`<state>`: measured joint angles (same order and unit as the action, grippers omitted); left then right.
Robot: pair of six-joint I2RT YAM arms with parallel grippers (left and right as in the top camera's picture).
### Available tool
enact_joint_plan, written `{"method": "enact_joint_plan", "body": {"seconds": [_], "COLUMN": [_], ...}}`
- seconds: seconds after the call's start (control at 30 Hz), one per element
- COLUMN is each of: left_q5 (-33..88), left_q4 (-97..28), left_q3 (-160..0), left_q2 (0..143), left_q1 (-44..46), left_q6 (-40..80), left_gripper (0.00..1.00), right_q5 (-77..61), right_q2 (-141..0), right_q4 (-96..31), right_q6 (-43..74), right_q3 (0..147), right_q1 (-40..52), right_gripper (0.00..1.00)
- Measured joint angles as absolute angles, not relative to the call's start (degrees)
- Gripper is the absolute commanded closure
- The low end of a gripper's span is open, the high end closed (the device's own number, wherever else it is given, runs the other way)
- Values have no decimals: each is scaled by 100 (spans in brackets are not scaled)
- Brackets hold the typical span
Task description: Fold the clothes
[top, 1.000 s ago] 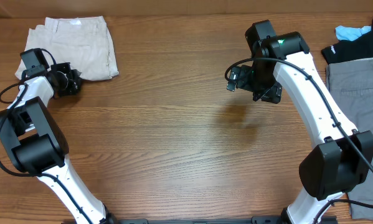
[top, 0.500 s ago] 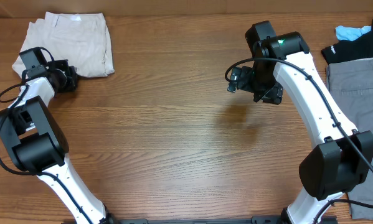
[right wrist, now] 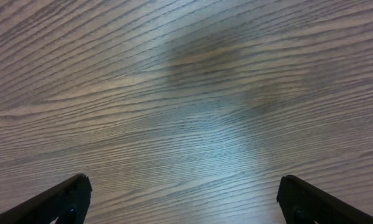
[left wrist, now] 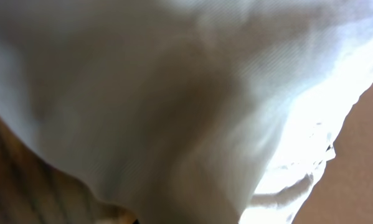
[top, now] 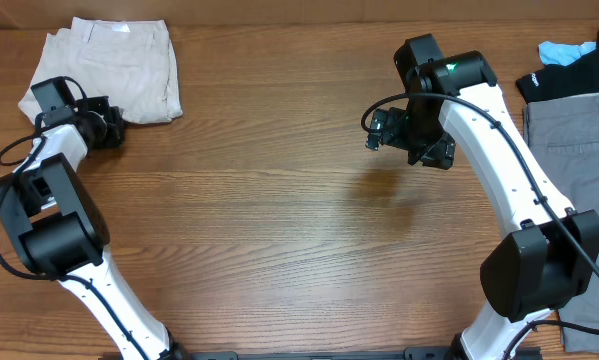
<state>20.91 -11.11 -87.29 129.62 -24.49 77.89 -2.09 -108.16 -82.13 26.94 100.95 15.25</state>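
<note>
The clothes, a pair of pale beige shorts (top: 119, 62), lie folded at the table's far left corner with the waistband toward the back edge. My left gripper (top: 115, 128) is at the shorts' near side, shut on the edge of the cloth. In the left wrist view the pale fabric (left wrist: 174, 93) fills nearly the whole frame and hides the jaws. My right gripper (top: 409, 140) hovers over bare wood right of centre, far from the shorts. Its jaws stand wide open with nothing between them (right wrist: 186, 208).
At the right edge lie a grey garment (top: 579, 180), a black garment (top: 564, 78) and a light blue cloth (top: 564, 48). The wooden table (top: 279, 200) stretches between the two arms.
My left gripper pulled the shorts a little up and to the left, and is still moving. The right arm has hardly moved.
</note>
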Motion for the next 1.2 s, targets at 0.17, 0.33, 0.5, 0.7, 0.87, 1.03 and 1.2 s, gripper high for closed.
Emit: {"method": "enact_joint_plan", "body": {"seconds": [0.17, 0.33, 0.5, 0.7, 0.87, 1.03, 1.2], "left_q5": [2443, 2727, 2845, 2803, 2652, 2362, 2067], "left_q4": [-1356, -1527, -1815, -1577, -1433, -1212, -895], "left_q3": [-8744, -8748, -8794, -8777, -8772, -8768, -8768], "left_q2": [12962, 12962, 12960, 12962, 12967, 12973, 13026], "left_q1": [-2753, -3301, -3809, -3909, -3820, -3651, -3428], "left_q6": [7778, 7478, 7247, 6897, 6709, 6617, 6580], "left_gripper": [96, 96, 96, 96, 96, 96, 96], "right_q5": [-211, -207, -209, -209, -209, -209, -209], "right_q2": [-10816, -10816, -10816, -10816, -10816, -10816, -10816], "right_q4": [-8221, -8219, -8202, -8182, -8184, -8182, -8208], "right_q6": [2694, 2689, 2692, 2692, 2694, 2692, 2692], "right_q3": [10095, 10095, 10095, 10095, 10095, 10095, 10095], "right_q1": [1527, 1525, 1525, 1525, 1527, 1527, 1527], "right_gripper": [0, 0, 0, 0, 0, 0, 0]}}
